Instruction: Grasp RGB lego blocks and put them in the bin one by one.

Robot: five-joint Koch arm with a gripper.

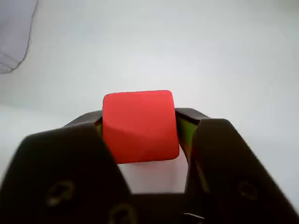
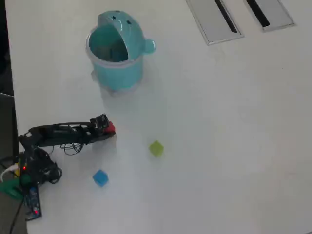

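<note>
Overhead view: arm [image 2: 63,134] stretched right, low | gripper [image 1: 140,128] pinching red block [image 1: 139,126]

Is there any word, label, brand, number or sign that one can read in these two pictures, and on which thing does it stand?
No readable text in either view.
red block, held between the jaws of the gripper: plain faces.
bin: two dark dots on its lid, no letters.
yellow-green block and blue block: plain, though small in the overhead view.
grey slotted panels: no marking visible.
</note>
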